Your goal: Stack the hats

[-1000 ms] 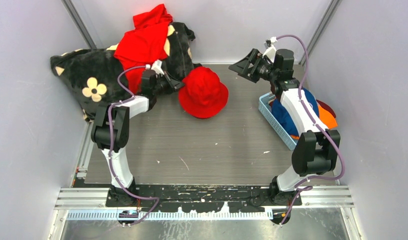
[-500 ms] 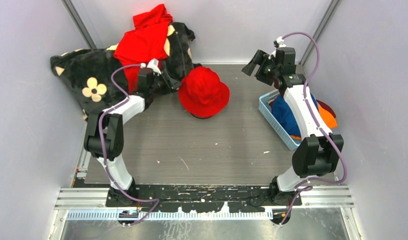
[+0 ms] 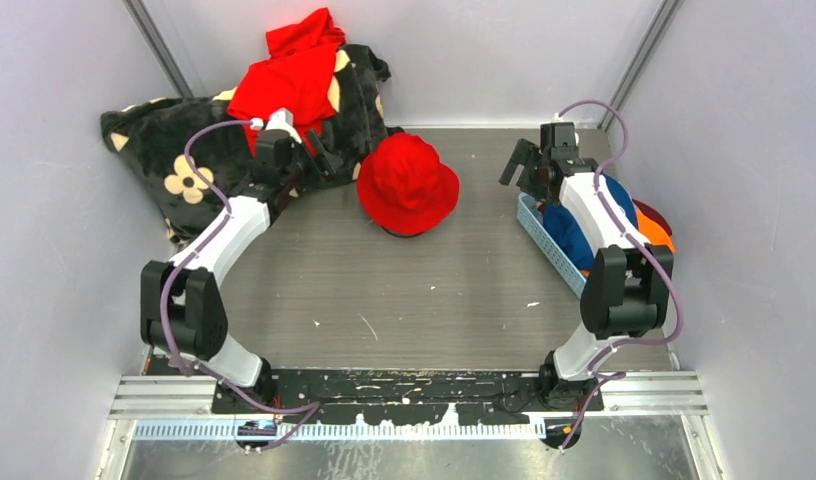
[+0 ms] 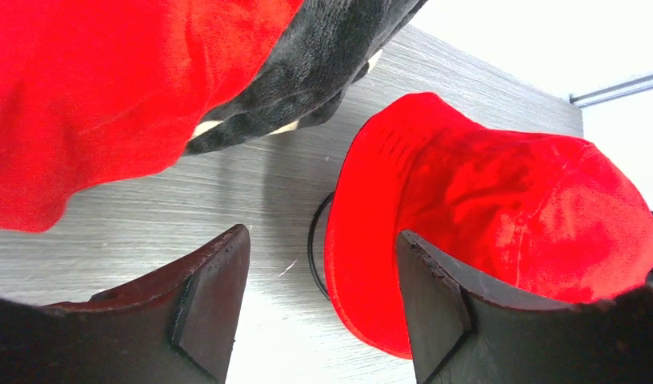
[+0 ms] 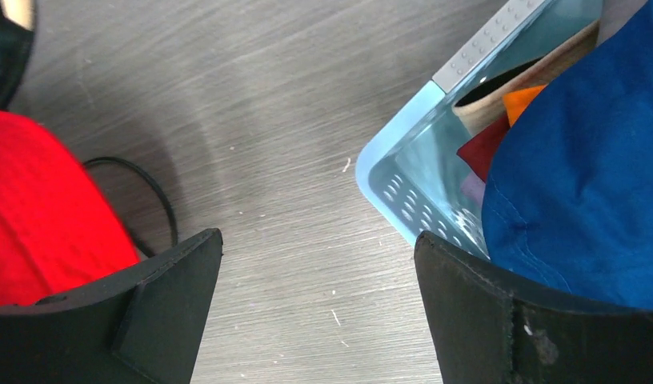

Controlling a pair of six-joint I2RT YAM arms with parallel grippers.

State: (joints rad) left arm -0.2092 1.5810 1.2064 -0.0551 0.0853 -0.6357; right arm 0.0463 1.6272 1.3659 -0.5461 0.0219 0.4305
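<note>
Both claws gape empty: the left claw (image 3: 324,163) just left of the red hat (image 3: 408,184) at far centre, the right claw (image 3: 521,166) over the basket (image 3: 546,247) corner. Dropping there, it could snag the rim, not the blue hat (image 3: 574,228).

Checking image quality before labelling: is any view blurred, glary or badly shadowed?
Top external: sharp, evenly lit, soft shadow beneath the red hat. Left wrist: the red garment looks soft, far wall washed out white. Right wrist: table grain and basket crisp.
</note>
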